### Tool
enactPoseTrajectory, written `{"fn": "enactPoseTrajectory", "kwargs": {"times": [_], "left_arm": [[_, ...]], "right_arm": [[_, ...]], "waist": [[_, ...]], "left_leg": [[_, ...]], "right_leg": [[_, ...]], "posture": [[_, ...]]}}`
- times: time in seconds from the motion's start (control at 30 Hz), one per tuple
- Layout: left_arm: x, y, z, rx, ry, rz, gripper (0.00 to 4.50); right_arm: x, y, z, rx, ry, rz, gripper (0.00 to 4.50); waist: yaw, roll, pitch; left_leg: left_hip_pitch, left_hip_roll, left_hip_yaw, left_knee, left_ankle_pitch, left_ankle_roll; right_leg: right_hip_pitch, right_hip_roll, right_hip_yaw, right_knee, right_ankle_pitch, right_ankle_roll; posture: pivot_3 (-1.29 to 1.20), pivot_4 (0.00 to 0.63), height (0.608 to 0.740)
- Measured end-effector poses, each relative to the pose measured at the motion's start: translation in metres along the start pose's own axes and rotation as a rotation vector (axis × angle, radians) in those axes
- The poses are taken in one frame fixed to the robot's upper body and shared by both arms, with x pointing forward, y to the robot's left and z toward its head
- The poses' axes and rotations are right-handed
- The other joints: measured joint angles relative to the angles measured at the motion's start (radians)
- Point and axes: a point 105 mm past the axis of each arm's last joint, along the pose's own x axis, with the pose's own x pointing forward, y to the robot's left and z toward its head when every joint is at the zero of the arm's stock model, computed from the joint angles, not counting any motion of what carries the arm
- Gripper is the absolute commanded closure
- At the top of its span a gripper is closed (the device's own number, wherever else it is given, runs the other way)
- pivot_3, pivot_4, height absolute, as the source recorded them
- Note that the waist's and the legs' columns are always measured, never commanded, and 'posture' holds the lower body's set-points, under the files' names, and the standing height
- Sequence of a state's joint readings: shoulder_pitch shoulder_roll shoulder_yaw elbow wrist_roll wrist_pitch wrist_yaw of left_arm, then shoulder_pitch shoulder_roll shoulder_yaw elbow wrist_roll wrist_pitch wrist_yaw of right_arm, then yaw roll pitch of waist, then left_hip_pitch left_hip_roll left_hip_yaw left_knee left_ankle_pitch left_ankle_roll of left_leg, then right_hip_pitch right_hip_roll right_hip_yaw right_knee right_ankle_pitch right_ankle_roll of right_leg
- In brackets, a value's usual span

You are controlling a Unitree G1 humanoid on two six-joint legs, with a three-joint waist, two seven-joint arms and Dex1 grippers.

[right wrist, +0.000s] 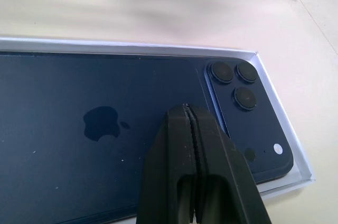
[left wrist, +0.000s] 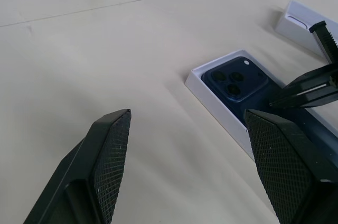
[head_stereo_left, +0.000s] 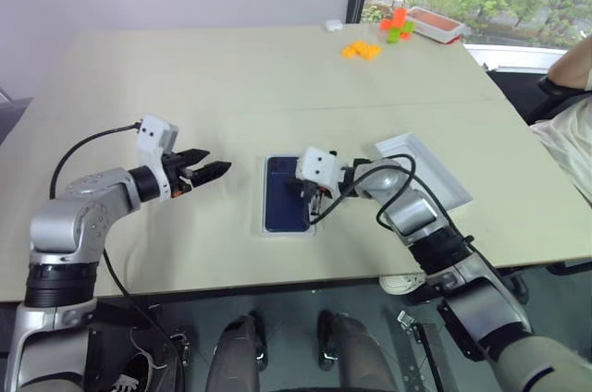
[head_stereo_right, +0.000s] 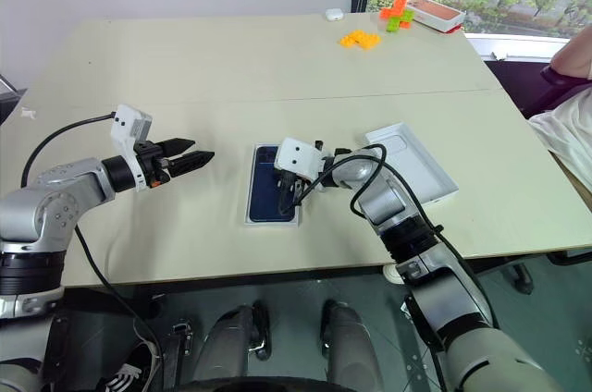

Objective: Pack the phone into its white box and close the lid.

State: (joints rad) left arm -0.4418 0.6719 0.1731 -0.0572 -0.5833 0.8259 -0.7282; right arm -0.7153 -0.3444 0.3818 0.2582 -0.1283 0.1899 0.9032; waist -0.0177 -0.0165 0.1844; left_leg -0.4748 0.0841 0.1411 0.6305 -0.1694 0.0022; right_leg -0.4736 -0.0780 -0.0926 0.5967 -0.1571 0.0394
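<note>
The dark navy phone [head_stereo_left: 280, 196] lies back up inside the white box [head_stereo_left: 263, 200] at the middle of the table, its camera cluster [right wrist: 235, 83] at the far end. My right gripper [head_stereo_left: 312, 198] is shut, empty, with its tips [right wrist: 186, 112] over the phone's back near the cameras; whether they touch it I cannot tell. Left of the box, my left gripper [head_stereo_left: 220, 170] hangs open above the bare table, its fingers [left wrist: 111, 145] pointing toward the box. The lid [head_stereo_left: 424, 170] lies to the right of the box, white inside facing up.
Orange blocks [head_stereo_left: 361, 51], green and orange pieces [head_stereo_left: 398, 28], a red tray [head_stereo_left: 435, 22] and a small white object [head_stereo_left: 333, 26] sit at the table's far right. A person's arm [head_stereo_left: 569, 64] shows at the right edge. The table's front edge [head_stereo_left: 277, 286] is close below the box.
</note>
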Motion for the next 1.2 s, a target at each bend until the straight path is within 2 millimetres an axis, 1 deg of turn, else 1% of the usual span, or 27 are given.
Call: {"fn": "enactPoseTrajectory", "kwargs": {"times": [0.13, 0.23, 0.27, 0.3, 0.37, 0.4, 0.47, 0.57, 0.73, 0.8, 0.87, 0.97, 1.07, 1.2], "left_arm": [[0.000, -0.001, 0.000, -0.002, 0.000, -0.013, 0.89], [0.000, -0.003, 0.002, 0.001, -0.005, -0.027, 0.89], [-0.001, -0.005, 0.003, 0.005, -0.007, -0.041, 0.89], [-0.002, -0.008, 0.005, 0.015, -0.011, -0.054, 0.89], [-0.004, -0.013, 0.010, 0.046, -0.021, -0.082, 0.89], [-0.005, -0.015, 0.012, 0.060, -0.030, -0.096, 0.89], [-0.006, -0.019, 0.015, 0.069, -0.045, -0.122, 0.89], [-0.007, -0.024, 0.016, 0.090, -0.058, -0.159, 0.89], [-0.011, -0.031, 0.018, 0.157, -0.107, -0.206, 0.89], [-0.013, -0.035, 0.017, 0.203, -0.111, -0.223, 0.89], [-0.015, -0.037, 0.012, 0.211, -0.099, -0.246, 0.89], [-0.013, -0.041, 0.010, 0.224, -0.091, -0.270, 0.89], [-0.011, -0.045, 0.013, 0.222, -0.121, -0.292, 0.89], [-0.012, -0.051, 0.016, 0.199, -0.139, -0.344, 0.89]], "right_arm": [[-0.002, -0.002, 0.001, 0.055, -0.019, -0.003, 4.43], [-0.009, -0.008, -0.001, 0.190, -0.042, -0.011, 4.43], [-0.015, -0.010, 0.003, 0.234, -0.058, -0.005, 4.22], [-0.021, -0.013, 0.006, 0.270, -0.075, 0.000, 3.93], [-0.034, -0.017, 0.013, 0.343, -0.100, 0.014, 3.13], [-0.042, -0.020, 0.016, 0.367, -0.107, 0.013, 2.59], [-0.052, -0.022, 0.017, 0.403, -0.101, 0.012, 1.65], [-0.062, -0.022, 0.015, 0.441, -0.064, 0.020, 0.07], [-0.096, -0.037, -0.005, 0.461, 0.084, -0.101, 0.07], [-0.108, -0.045, -0.019, 0.473, 0.169, -0.182, 0.07], [-0.119, -0.050, -0.030, 0.513, 0.227, -0.240, 0.07], [-0.131, -0.054, -0.036, 0.519, 0.275, -0.275, 0.07], [-0.141, -0.056, -0.043, 0.495, 0.331, -0.314, 0.07], [-0.146, -0.056, -0.049, 0.494, 0.379, -0.336, 0.07]], "waist": [[0.000, 0.000, 0.000], [0.003, 0.000, 0.000], [0.004, 0.000, 0.000], [0.004, 0.000, 0.000], [0.004, 0.000, 0.000], [0.004, 0.000, 0.000], [0.004, 0.000, 0.000], [0.004, 0.000, 0.000], [0.005, 0.000, 0.000], [0.005, 0.000, 0.000], [0.005, 0.000, 0.000], [0.005, 0.001, 0.001], [0.005, 0.001, 0.001], [0.004, 0.001, 0.001]], "left_leg": [[0.000, 0.000, -0.001, 0.000, 0.000, 0.000], [-0.001, 0.000, 0.000, 0.000, 0.000, 0.000], [-0.002, 0.000, 0.000, 0.000, 0.000, 0.000], [-0.002, 0.000, 0.000, 0.001, 0.000, 0.000], [-0.002, 0.000, -0.001, 0.001, 0.000, 0.000], [-0.002, 0.000, -0.001, 0.001, 0.000, 0.000], [-0.002, 0.000, -0.001, 0.000, 0.000, 0.000], [-0.002, 0.000, -0.001, 0.000, 0.000, 0.000], [-0.002, 0.000, 0.000, 0.000, 0.000, 0.000], [-0.003, 0.000, 0.000, 0.000, 0.000, 0.000], [-0.003, 0.000, 0.000, -0.001, 0.000, 0.000], [-0.003, 0.000, 0.000, -0.001, 0.000, 0.000], [-0.003, 0.000, 0.000, 0.000, 0.000, 0.000], [-0.003, 0.000, 0.000, 0.000, 0.000, 0.000]], "right_leg": [[0.000, 0.000, 0.000, 0.000, 0.001, -0.002], [-0.001, 0.000, 0.000, 0.000, 0.001, -0.002], [-0.001, 0.000, 0.000, 0.000, 0.001, -0.002], [-0.001, 0.000, 0.000, 0.000, 0.001, -0.001], [-0.001, 0.000, 0.000, 0.000, 0.001, -0.001], [-0.001, 0.000, 0.000, 0.000, 0.001, -0.001], [-0.001, 0.000, 0.000, 0.000, 0.001, -0.001], [-0.002, 0.000, 0.000, 0.000, 0.001, -0.001], [-0.002, -0.001, 0.000, -0.002, 0.001, -0.002], [-0.003, -0.001, 0.000, -0.002, 0.001, -0.001], [-0.003, -0.001, 0.000, -0.003, 0.001, -0.001], [-0.003, -0.001, 0.000, -0.003, 0.001, -0.001], [-0.003, -0.001, 0.000, -0.003, 0.000, -0.001], [-0.003, -0.001, 0.000, -0.002, -0.001, 0.002]], "posture": [[0.00, 0.150, 0.740], [0.00, 0.150, 0.740], [0.00, 0.150, 0.740], [0.00, 0.150, 0.740], [0.00, 0.150, 0.740], [0.00, 0.150, 0.740], [0.00, 0.150, 0.740], [0.00, 0.150, 0.740], [0.00, 0.150, 0.740], [0.00, 0.150, 0.740], [0.00, 0.150, 0.740], [0.00, 0.150, 0.740], [0.00, 0.150, 0.740], [0.00, 0.150, 0.740]]}}
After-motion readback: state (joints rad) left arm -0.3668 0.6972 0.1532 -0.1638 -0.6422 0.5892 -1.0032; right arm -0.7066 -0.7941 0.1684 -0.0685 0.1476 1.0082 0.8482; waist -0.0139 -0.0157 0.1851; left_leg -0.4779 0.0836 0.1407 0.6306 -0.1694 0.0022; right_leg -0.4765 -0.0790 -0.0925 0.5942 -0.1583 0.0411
